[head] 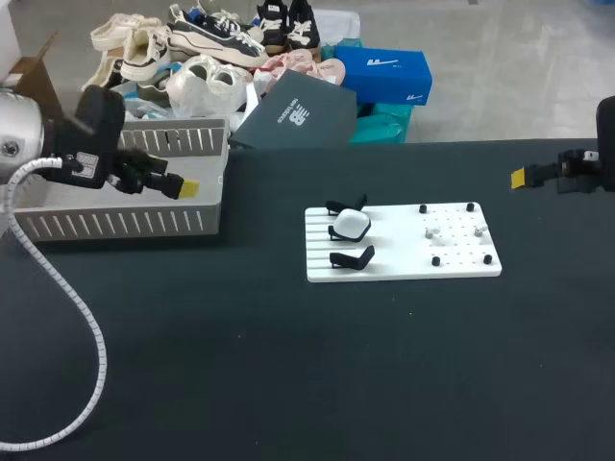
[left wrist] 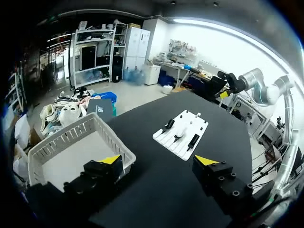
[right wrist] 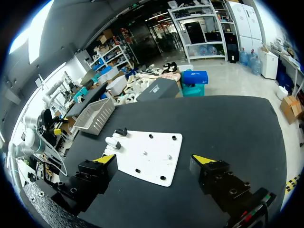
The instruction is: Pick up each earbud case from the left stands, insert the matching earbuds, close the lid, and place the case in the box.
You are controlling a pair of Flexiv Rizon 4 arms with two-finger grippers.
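Currently on the surface, item by item.

Table (head: 288, 384): matte black top that fills the lower two thirds of the head view, its far edge running across the upper third.

Board (head: 404, 252): white rectangular plate, flat on the table, right of centre frame. Its left part is ribbed, its right part is drilled with rows of holes.

Stands (head: 352, 257): three black cradles in a column on the ribbed left part of the board.

Earbud case (head: 350, 225): white and rounded, seated in the middle cradle, with the other two cradles bare. In the right wrist view it sits at the board's corner ahead of that arm's left finger.

Pegs (head: 423, 208): short black studs around the drilled part of the board.

Small pale pieces (head: 434, 231): two, among the pegs. They are too small to identify.

Basket (head: 125, 223): pale slatted bin at the left edge of the frame, on the table's far left corner, well apart from the board. No case shows inside it.

Left gripper (left wrist: 158, 161): fingers spread wide with nothing between them. It hangs over the near rim of the basket, in the upper left of the head view.

Right gripper (right wrist: 153, 159): fingers likewise wide apart and holding nothing. It sits above the table at the right edge of the head view, level with the far edge and well apart from the board.

Hose (head: 58, 317): white ribbed conduit looping from the left arm down the left side of the frame.
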